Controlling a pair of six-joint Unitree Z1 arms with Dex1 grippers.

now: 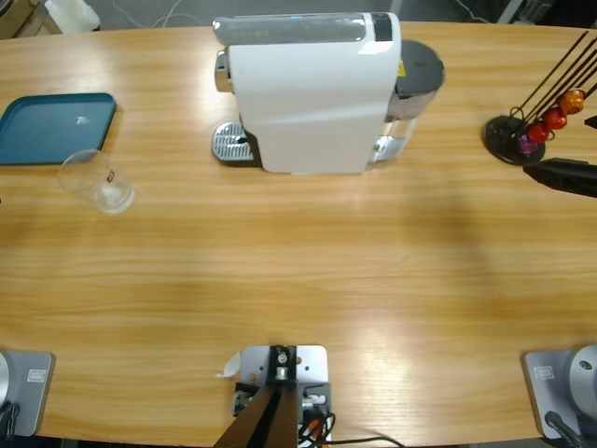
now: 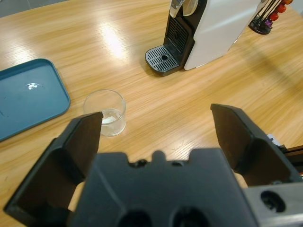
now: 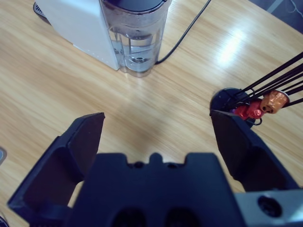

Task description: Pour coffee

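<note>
A small clear tumbler (image 1: 96,180) stands on the table near the left end, next to a teal tray (image 1: 56,126). Its bottom looks pale and clear; the coffee is out of view. In the left wrist view the tumbler (image 2: 105,112) sits just beyond the left jaw of my open left gripper (image 2: 156,113), apart from it. The white coffee machine (image 1: 312,93) stands at the back middle with its drip grate (image 1: 231,143) bare. My right gripper (image 3: 157,115) is open and holds nothing; it shows in the high view as a black tip (image 1: 560,175) at the right edge.
A black capsule stand (image 1: 522,131) with red, orange and purple capsules is at the far right, close to the right gripper. The machine's water tank (image 3: 135,42) and a black cable (image 3: 187,30) lie ahead of that gripper. Bare wood spreads in front of the machine.
</note>
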